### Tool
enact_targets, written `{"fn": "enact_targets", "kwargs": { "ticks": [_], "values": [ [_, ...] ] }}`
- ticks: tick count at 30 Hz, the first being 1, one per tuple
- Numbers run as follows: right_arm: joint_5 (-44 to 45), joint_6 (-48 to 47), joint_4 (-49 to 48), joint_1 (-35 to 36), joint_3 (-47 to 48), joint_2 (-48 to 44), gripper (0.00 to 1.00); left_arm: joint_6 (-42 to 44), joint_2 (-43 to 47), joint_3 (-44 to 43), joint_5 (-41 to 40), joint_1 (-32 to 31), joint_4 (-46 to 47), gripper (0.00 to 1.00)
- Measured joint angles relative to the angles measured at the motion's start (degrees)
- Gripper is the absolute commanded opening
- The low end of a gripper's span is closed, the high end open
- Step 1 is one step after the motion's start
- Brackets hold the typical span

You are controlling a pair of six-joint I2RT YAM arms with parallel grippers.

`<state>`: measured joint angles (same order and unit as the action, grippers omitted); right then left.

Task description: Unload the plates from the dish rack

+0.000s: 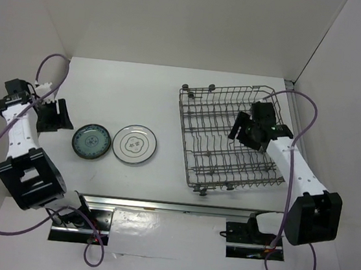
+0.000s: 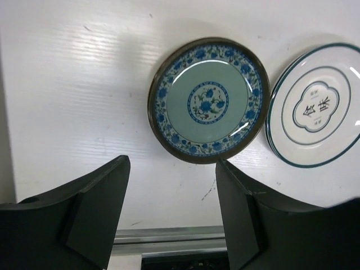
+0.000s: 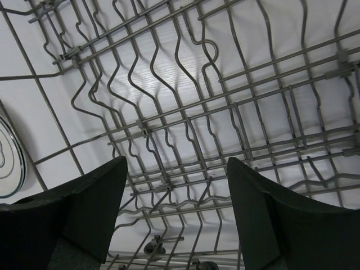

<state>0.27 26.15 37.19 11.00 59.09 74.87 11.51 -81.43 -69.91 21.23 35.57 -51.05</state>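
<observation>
The grey wire dish rack (image 1: 224, 124) stands at the right of the table, and I see no plates in it. A teal-blue plate (image 1: 91, 142) and a white plate with a grey centre design (image 1: 135, 144) lie flat side by side left of the rack. My left gripper (image 1: 52, 115) is open and empty at the far left, left of the teal-blue plate (image 2: 208, 100). The white plate (image 2: 318, 105) seems to rest on another. My right gripper (image 1: 249, 130) hovers open and empty over the rack's right half (image 3: 143, 128).
A metal rail (image 1: 172, 207) runs along the near edge between the arm bases. White walls enclose the table at the back and both sides. Purple cables loop off both arms. The white plate's rim (image 3: 8, 163) shows at the left edge of the right wrist view.
</observation>
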Motion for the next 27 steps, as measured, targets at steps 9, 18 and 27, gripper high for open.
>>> {"fn": "enact_targets", "kwargs": {
  "ticks": [9,18,27],
  "values": [
    [7.15,-1.57,3.39,0.00,2.47,-16.28,1.00,-1.57,9.53,-3.87,-5.95,-0.04,-0.04,0.79],
    [10.88,-1.11,8.76,0.00,6.88,-21.11,1.00,-1.18,10.73,-7.78,-12.11,-0.04,-3.80,0.79],
    [10.21,-0.57,13.05,0.00,6.12,-19.56,1.00,-0.92,13.88,-8.09,-13.05,-0.04,-5.90,0.79]
  ]
}}
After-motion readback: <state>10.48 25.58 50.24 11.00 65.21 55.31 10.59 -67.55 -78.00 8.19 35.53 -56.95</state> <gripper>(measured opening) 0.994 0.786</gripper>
